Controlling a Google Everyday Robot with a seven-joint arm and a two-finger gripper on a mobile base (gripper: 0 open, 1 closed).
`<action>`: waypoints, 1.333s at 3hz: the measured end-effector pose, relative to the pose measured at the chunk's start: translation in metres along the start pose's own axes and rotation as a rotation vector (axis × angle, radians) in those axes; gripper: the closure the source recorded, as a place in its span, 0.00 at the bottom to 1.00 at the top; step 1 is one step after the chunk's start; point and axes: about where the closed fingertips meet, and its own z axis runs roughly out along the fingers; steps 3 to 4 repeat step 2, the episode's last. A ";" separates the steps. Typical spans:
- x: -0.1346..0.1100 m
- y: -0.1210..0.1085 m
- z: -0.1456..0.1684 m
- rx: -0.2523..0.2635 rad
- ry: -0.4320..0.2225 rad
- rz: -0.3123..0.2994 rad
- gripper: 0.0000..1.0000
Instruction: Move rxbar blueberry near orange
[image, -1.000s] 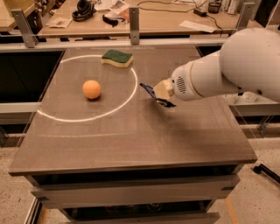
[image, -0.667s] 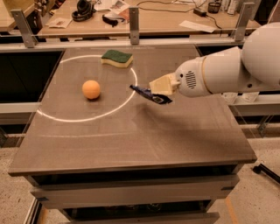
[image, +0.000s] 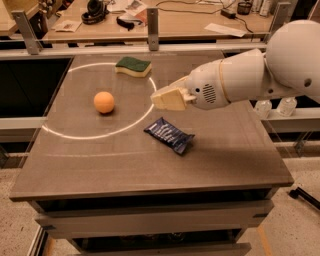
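The rxbar blueberry (image: 169, 135), a dark navy foil wrapper with white text, lies flat on the brown table, just outside the white circle line. The orange (image: 104, 102) sits inside the circle, to the left of the bar and well apart from it. My gripper (image: 165, 99), with cream-coloured fingers, hovers above the table, just over and behind the bar. It is closed and holds nothing. The white arm reaches in from the right.
A yellow sponge with a green top (image: 133, 66) lies at the back of the circle. The table (image: 150, 170) has its front edge close to the camera. A desk with cables and headphones (image: 95, 10) stands behind, and bottles (image: 287, 106) to the right.
The gripper held the blue bar off the table and carried it left. Now the bar lies on the table below the gripper, let go.
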 end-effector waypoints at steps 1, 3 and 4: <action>-0.002 0.003 0.009 -0.007 0.010 -0.078 1.00; -0.002 0.004 0.010 -0.010 0.011 -0.081 0.82; -0.002 0.004 0.010 -0.010 0.011 -0.081 0.82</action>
